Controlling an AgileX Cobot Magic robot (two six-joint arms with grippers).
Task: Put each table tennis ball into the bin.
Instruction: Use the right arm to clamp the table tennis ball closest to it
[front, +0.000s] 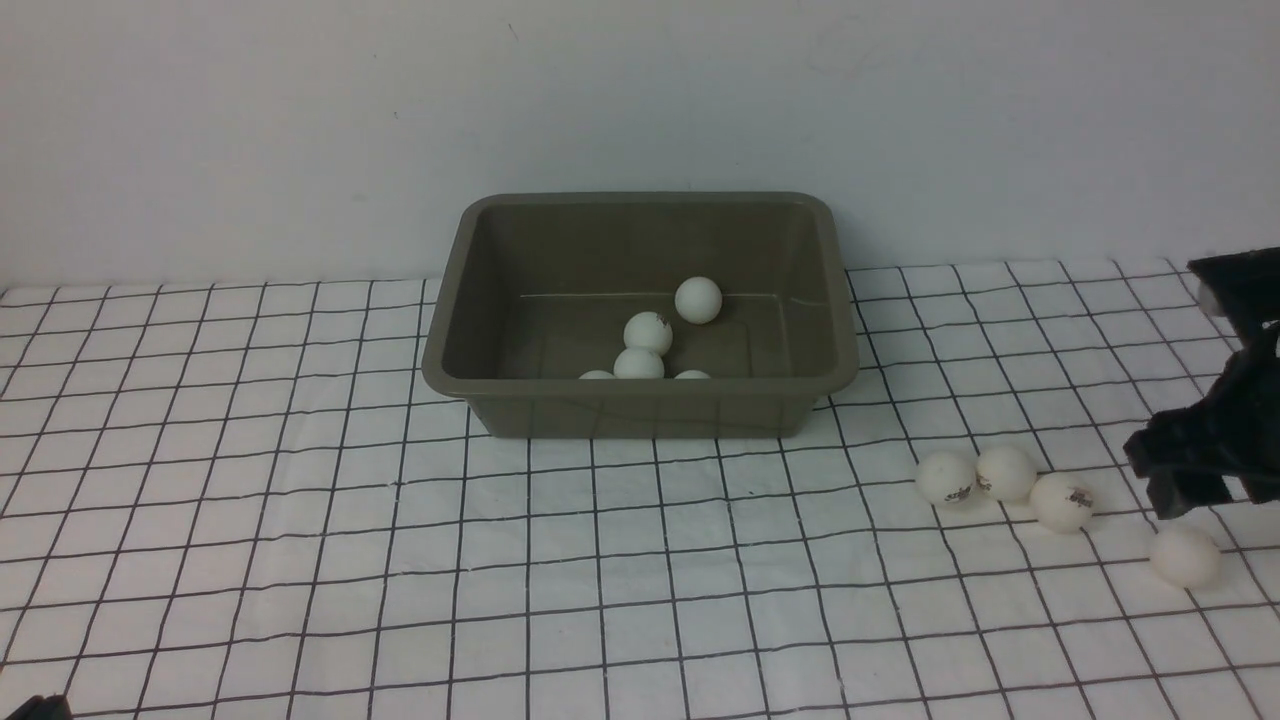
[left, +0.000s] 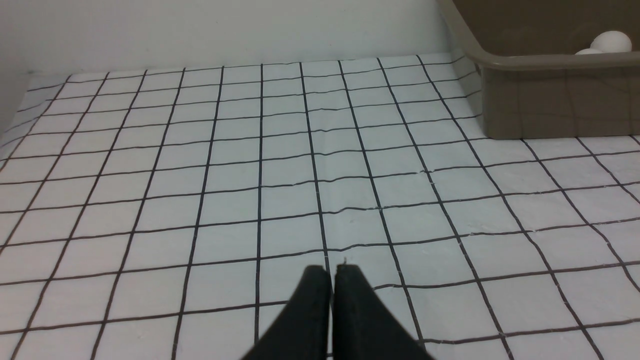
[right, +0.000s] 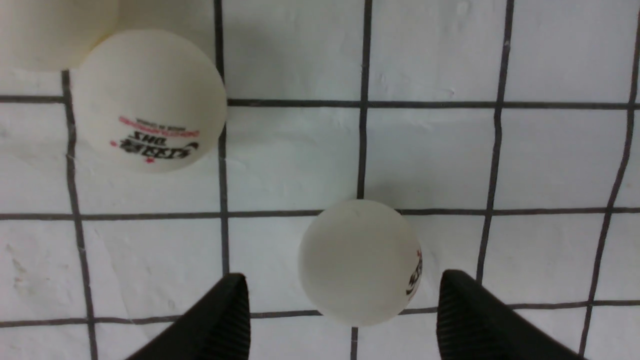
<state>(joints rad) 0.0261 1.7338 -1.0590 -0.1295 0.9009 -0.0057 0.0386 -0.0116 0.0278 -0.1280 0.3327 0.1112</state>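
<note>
Table tennis ball (right: 360, 262), a lone one on the gridded surface (front: 640, 560), sits in view between the spread fingertips of the right gripper (right: 344, 285), which pinches nothing; nearest it, a cluster of three balls (front: 1007, 474) lies on the same surface, dark print showing on some; farther out stands the bin (front: 645, 408), upright, with five balls (front: 698, 300) visible inside; well apart from the lone ball, the left gripper (left: 334, 272) has its fingers pressed together, seemingly empty

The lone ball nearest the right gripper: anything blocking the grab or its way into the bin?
Nothing visible between the right gripper's open jaws and the ball. Toward the bin, three balls lie near the route.
</note>
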